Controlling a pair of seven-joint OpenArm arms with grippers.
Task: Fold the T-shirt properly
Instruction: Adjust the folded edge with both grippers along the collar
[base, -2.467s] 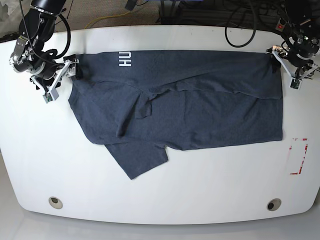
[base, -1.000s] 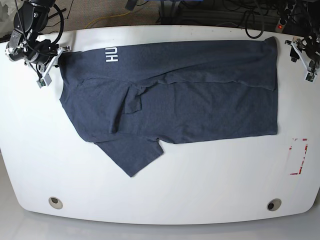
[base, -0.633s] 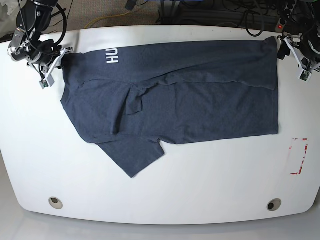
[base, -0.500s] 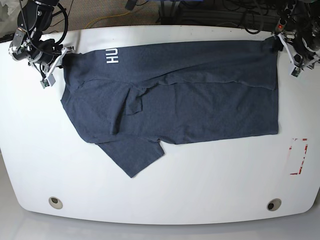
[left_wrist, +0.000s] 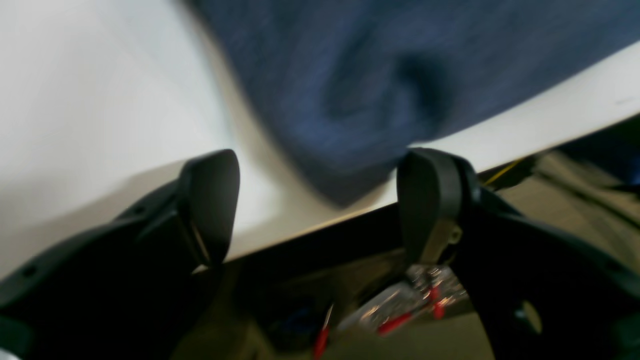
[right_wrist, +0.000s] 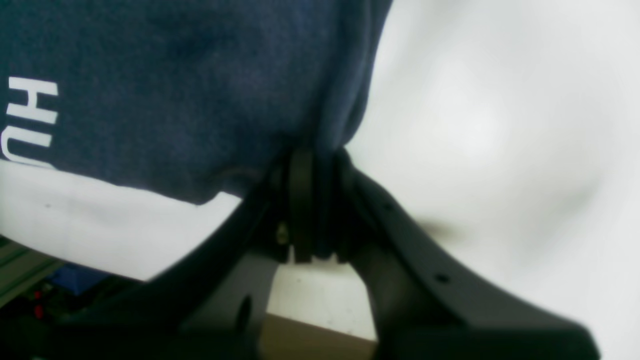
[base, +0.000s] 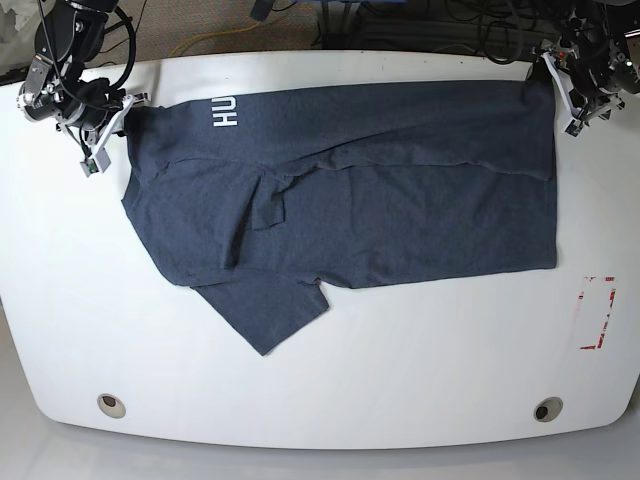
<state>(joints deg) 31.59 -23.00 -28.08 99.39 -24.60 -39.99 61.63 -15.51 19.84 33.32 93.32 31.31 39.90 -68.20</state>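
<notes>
The dark navy-grey T-shirt (base: 380, 200) lies folded lengthwise across the white table (base: 330, 380), with white letters "HU" (base: 222, 112) at its back left and one sleeve (base: 270, 310) sticking out toward the front. My right gripper (base: 128, 104) is shut on the shirt's left edge. In the right wrist view the fabric (right_wrist: 175, 90) is pinched in this gripper (right_wrist: 312, 162). My left gripper (base: 555, 85) hangs at the shirt's back right corner. In the left wrist view it (left_wrist: 320, 205) stands open, with the shirt's corner (left_wrist: 350, 100) just ahead of the gap.
Both grippers work close to the table's back edge (left_wrist: 550, 120), with cables and floor beyond it. A red-and-white marked rectangle (base: 598, 312) sits at the right. Two round holes (base: 112, 404) (base: 547, 408) lie near the front edge.
My left gripper has moved in from the table's right side to the shirt's back right corner. The right gripper has closed on the shirt and has hardly moved.
</notes>
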